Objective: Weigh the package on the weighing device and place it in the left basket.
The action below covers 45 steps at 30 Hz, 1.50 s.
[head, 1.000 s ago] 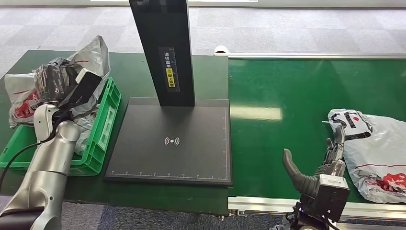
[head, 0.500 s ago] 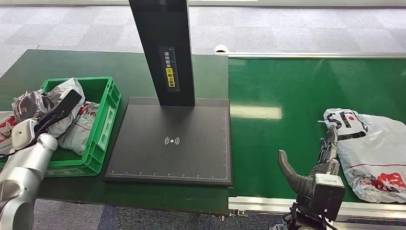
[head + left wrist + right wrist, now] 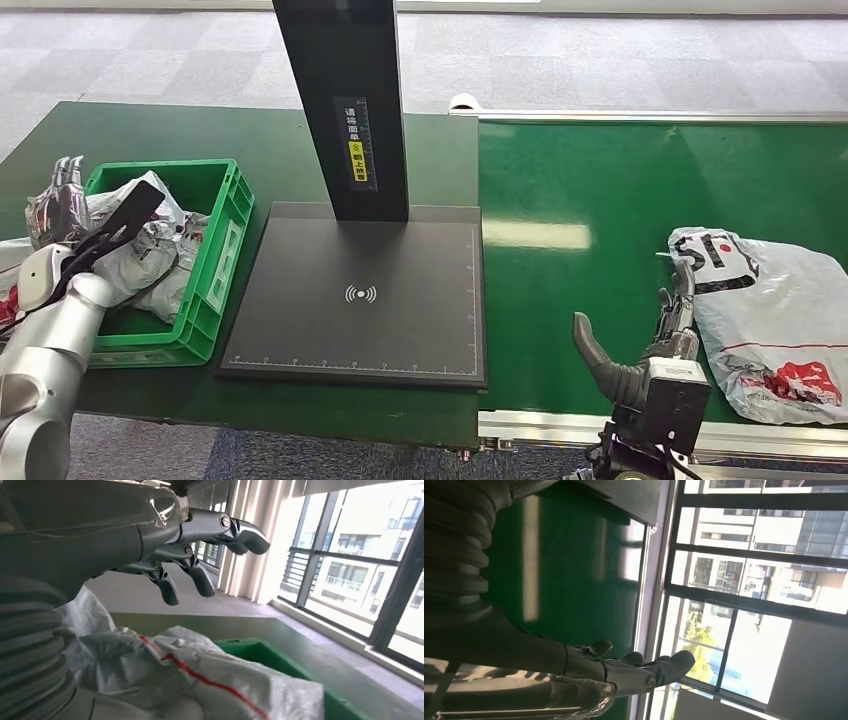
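A grey package (image 3: 150,262) lies in the green basket (image 3: 229,262), at about nine o'clock from the black weighing platform (image 3: 360,298), so the drop appears made. The left hand (image 3: 62,192) hovers just above the basket's far-left edge, fingers spread and holding nothing, having come down towards the bags. At about three o'clock on the green conveyor belt (image 3: 600,200) lies another grey package (image 3: 780,310). The right hand (image 3: 660,325) sits just beside it, thumb apart, empty, likely poised to take it for weighing.
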Each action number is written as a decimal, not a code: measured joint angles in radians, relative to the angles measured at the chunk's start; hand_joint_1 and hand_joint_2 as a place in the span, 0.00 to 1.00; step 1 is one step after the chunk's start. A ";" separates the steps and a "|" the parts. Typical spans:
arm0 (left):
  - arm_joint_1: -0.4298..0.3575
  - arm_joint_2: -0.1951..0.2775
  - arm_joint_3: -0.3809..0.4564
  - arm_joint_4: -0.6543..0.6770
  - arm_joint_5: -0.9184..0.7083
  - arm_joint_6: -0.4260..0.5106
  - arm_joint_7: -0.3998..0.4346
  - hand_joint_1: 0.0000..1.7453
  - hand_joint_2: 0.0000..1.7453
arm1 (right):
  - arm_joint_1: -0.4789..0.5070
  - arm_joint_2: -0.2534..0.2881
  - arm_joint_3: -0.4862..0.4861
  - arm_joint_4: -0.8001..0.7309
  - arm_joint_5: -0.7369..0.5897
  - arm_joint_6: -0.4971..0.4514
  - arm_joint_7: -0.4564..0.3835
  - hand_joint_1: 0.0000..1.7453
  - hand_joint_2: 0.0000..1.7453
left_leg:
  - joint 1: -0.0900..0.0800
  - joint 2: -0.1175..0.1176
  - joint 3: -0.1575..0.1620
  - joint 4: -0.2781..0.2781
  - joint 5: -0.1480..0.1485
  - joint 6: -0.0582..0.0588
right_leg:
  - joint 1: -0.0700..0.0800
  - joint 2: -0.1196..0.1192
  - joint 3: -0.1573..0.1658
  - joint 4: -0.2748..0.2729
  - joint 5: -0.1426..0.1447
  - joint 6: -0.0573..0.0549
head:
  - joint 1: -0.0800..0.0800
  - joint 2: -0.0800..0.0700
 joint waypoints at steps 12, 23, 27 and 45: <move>0.015 -0.059 0.010 -0.270 0.438 -0.257 -0.020 0.00 1.00 | -0.033 0.005 0.011 -0.003 0.002 0.007 -0.012 0.00 1.00 | 0.000 0.001 0.000 0.000 0.000 0.000 | 0.000 0.001 0.000 0.000 0.000 0.000 | 0.000 0.000; 0.585 -0.261 -0.131 -0.902 1.371 -0.463 -0.231 0.00 1.00 | -0.001 0.004 0.006 0.009 0.021 0.031 0.043 0.00 1.00 | -0.002 0.002 0.001 0.000 -0.006 0.000 | -0.003 0.003 0.000 -0.001 -0.004 0.002 | 0.000 0.000; 0.730 -0.350 -0.266 -0.929 1.187 -0.386 -0.304 0.00 1.00 | 0.015 0.004 0.006 0.033 -0.008 0.082 0.043 0.00 1.00 | -0.003 0.002 0.001 0.000 -0.007 0.000 | -0.003 0.003 0.000 -0.002 -0.004 0.002 | 0.000 0.000; 0.861 -0.415 -0.412 -0.965 1.188 -0.433 -0.307 0.00 1.00 | 0.020 0.004 0.007 0.121 -0.075 0.130 -0.035 0.00 1.00 | -0.001 0.000 0.002 0.000 -0.006 0.000 | -0.002 0.002 0.001 -0.001 -0.004 0.002 | 0.000 0.000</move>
